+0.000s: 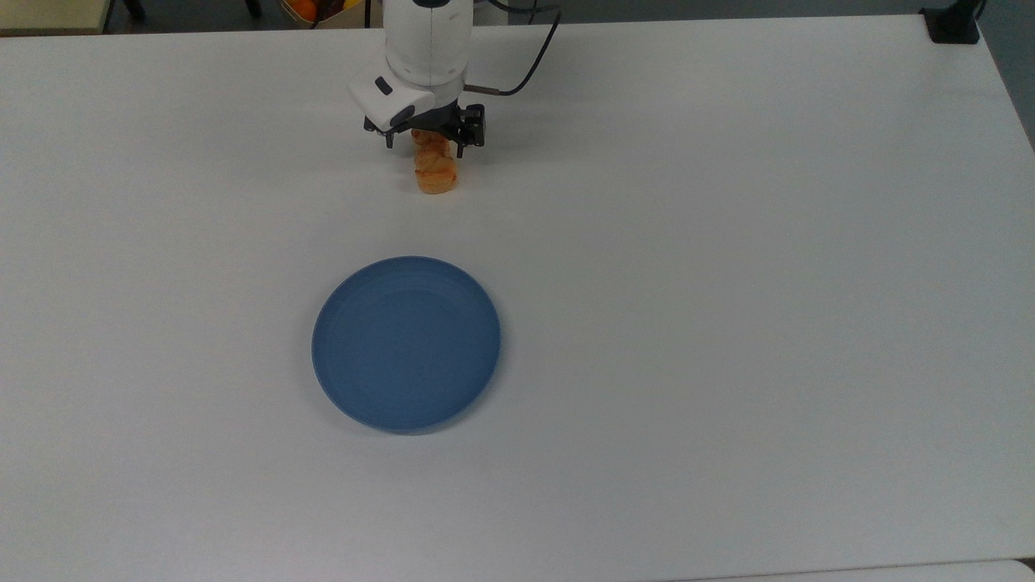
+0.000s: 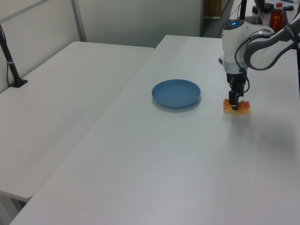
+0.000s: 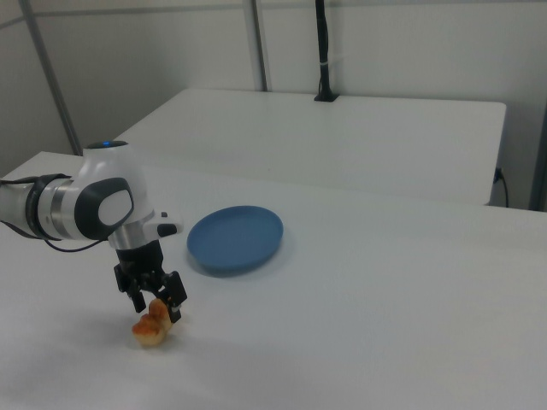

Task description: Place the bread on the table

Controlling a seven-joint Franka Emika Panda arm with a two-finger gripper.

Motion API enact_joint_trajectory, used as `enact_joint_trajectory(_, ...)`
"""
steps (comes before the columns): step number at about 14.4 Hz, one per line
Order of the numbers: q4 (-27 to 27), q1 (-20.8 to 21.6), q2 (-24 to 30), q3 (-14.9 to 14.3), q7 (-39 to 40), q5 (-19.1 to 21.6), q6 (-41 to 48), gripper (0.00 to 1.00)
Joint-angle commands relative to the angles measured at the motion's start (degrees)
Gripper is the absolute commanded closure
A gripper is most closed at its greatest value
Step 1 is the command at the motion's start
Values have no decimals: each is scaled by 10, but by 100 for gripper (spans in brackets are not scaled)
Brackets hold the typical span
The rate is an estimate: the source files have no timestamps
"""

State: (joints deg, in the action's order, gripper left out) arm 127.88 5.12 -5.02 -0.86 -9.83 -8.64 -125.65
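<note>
1. Table (image 1: 728, 323): white, smooth, wide; second white table behind in the right view; grey walls around.
2. Plate (image 1: 406, 343): blue, bare, well apart from bread.
3. Pincer (image 1: 433, 142): spread open astride bread, gripping nothing.
4. Bread (image 1: 435, 171): resting on table, between the fingers. Risk, as a guess: snagging on a finger during lift-off, then rolling or dragging along.
</note>
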Motion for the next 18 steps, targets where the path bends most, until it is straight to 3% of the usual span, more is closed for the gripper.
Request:
enact_joint_trajectory(1,-40,-8,26,-2,19,0,35,0)
enact_joint_trajectory(4,-140,-14,26,-5,21,35,115,0)
enact_joint_trajectory(9,-306,-18,19,-18,32,58,239,0)
enact_joint_trajectory(12,-333,-17,19,-19,36,59,261,0)
enact_joint_trajectory(18,-337,-17,23,-17,32,61,287,0)
